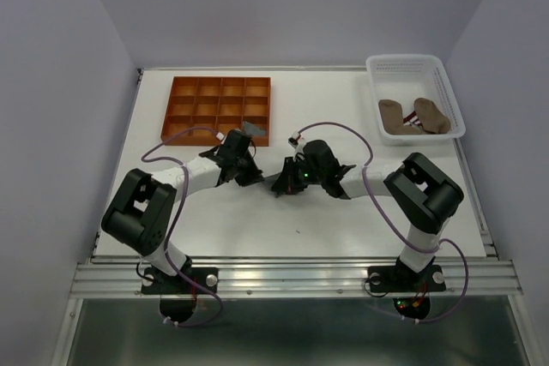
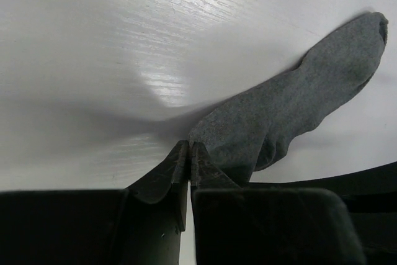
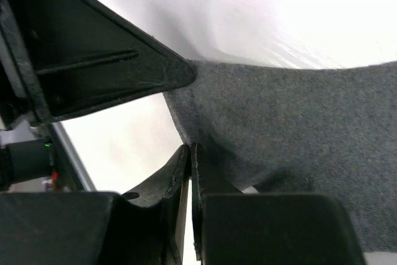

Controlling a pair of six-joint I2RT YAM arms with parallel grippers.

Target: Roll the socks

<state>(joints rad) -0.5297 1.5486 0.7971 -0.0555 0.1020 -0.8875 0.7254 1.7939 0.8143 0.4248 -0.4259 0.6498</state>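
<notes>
The hold looks thin. The left pincer point(image 2: 189, 150) is pressed together on just the cuff corner of the grey sock point(image 2: 291, 103), so a tug might pull the fabric free. It might also drag the sock across the table point(image 2: 93, 41) unrolled. The right pincer point(image 3: 189, 151) is almost closed at the same end; I cannot tell if it holds cloth. The 2 pincers sit close and could knock together. Both arms reach inward, wrists low, meeting mid-table, where the sock lies flat.
</notes>
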